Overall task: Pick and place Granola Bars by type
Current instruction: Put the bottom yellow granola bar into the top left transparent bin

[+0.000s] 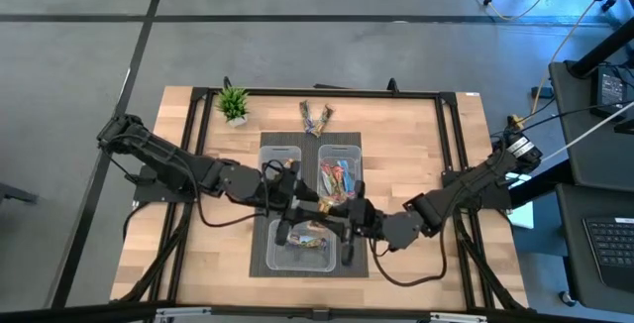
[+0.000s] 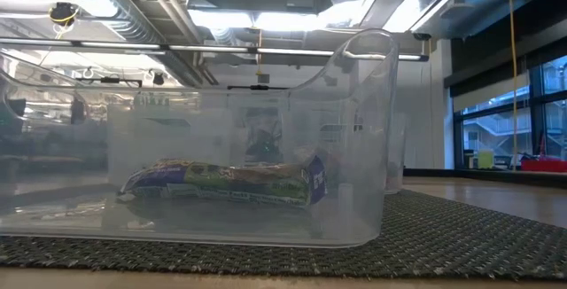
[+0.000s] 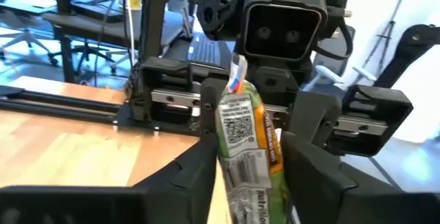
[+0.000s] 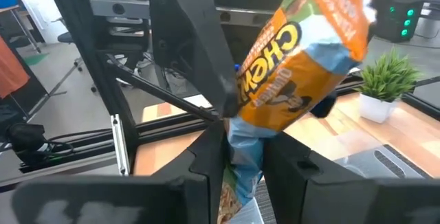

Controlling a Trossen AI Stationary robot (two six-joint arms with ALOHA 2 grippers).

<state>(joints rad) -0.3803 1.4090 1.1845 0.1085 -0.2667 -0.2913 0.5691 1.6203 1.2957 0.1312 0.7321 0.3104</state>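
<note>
From my station, the high view hides the most: both grippers meet over the middle of the table (image 1: 188, 264), and their dark bodies cover the handover point, so from above I cannot make out finger spacing. I rely on the wrist views for that. In the left wrist view, the left gripper (image 3: 249, 176) is closing its fingers on a green-and-white bar (image 3: 246, 148) standing upright between them, barcode facing the camera; its lower end is cut off by the frame edge. In the right wrist view, the right gripper (image 4: 240, 162) pinches the lower end of the same bar, orange-and-blue from this side, which tilts up and away from the jaws; its far tip is cropped. Both grippers are at one and the same bar. In the high view, the near bin (image 1: 280, 260) on the grey mat (image 1: 264, 204) holds one bar (image 1: 309, 240), partly masked by the arms; the low view shows it lying flat on the bin floor. The far right bin (image 1: 340, 150) holds several red-multicoloured bars (image 1: 340, 176). Two brown bars (image 1: 316, 117) lie loose on the wood beyond the bins, near the potted plant (image 1: 233, 104).
</note>
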